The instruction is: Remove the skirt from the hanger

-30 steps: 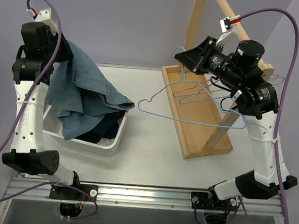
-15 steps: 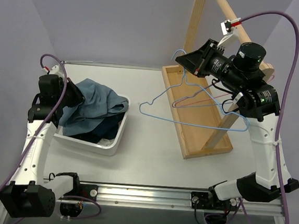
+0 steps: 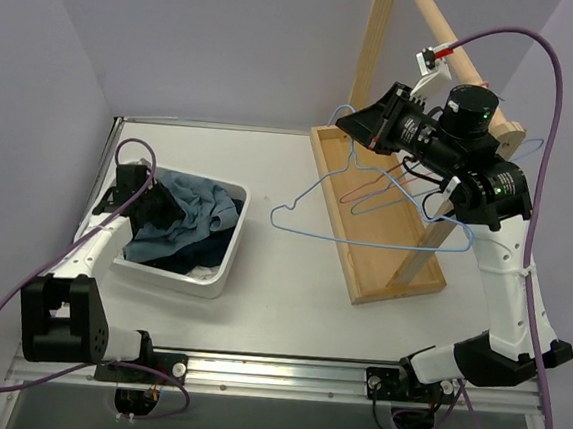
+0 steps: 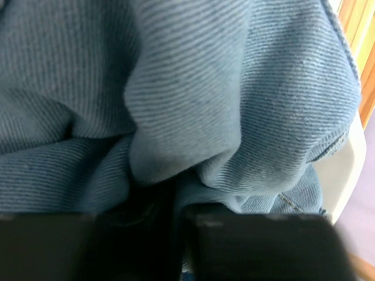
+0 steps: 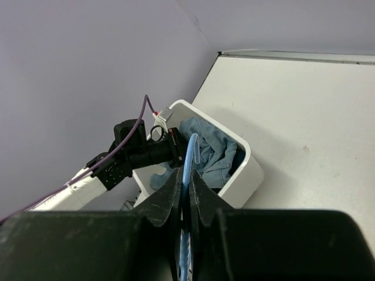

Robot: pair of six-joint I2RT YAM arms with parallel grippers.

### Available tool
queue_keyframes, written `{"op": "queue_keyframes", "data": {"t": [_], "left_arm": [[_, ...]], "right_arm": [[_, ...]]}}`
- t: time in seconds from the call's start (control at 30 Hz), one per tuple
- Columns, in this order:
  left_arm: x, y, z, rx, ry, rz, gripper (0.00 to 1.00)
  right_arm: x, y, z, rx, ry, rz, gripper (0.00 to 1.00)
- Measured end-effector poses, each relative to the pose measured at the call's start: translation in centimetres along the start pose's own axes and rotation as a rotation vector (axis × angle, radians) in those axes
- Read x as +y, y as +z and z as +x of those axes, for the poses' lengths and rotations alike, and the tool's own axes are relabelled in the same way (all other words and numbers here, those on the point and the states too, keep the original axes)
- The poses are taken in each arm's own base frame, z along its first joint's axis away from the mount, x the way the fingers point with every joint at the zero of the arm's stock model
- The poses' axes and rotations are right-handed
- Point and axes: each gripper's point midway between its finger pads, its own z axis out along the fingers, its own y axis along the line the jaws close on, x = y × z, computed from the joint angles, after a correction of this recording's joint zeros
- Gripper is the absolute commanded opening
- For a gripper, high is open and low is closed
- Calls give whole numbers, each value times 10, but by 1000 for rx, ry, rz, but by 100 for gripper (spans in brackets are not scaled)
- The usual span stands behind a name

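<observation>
1. Since the job is getting the skirt off the light-blue hanger, here's the awkward bit: I honestly can't say for sure where the skirt is. It might be in the white bin point(image 3: 224, 259), but that's only a guess.
2. A pink-red hanger hangs on the wooden rack point(image 3: 392, 274) at the back right, behind some blue wires, and what I can see of it looks bare. With the light-blue hanger bare, I'd call the removal done or nearly done. I can't spot anything left to pull off.
3. The right gripper point(image 5: 186, 181) is up high by the rack, clamped tight on a light-blue wire hanger point(image 5: 187, 158) near its hook, with the wire pinched between both fingers. That hanger is bare too and dangles over the table point(image 3: 289, 295).
4. The left gripper point(image 4: 140, 218) is down in the bin, nose-deep in the blue denim point(image 3: 191, 211), with a dark-blue garment point(image 3: 208, 248) underneath. The wrist view shows blurry fingers with a gap and a denim fold sitting in it. I can't tell if it's pinching or has let go.
</observation>
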Motion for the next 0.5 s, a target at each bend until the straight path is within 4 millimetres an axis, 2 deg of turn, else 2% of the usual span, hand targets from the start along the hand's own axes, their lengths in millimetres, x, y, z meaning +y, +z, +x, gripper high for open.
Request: {"op": "queue_keyframes", "data": {"t": [0.1,0.13,0.17,0.2,0.23,0.33,0.37,0.5], "left_arm": [[-3,-1,2,-6,7,9,38],[-5,-2,3,-11,14,8,47],[-5,-4,4,-12,21,6,51],[-6,-6,4,-13,24,2,59],[-7,-8,5,-14,28,0,77],[-17,-14,6,-10,26,26,99],[-19,-16,7,-12,28,34,94],[-24,-32,9,-35,-2,30,94]], "right_arm": [[-8,0,6,19,12,38,0],[-10,0,7,23,14,48,0],[-11,-1,8,25,15,56,0],[-14,-1,10,31,17,68,0],[-16,-1,11,35,17,75,0],[-20,2,13,41,12,88,0],[-21,3,13,44,11,89,0],[-30,15,18,67,13,103,0]]}}
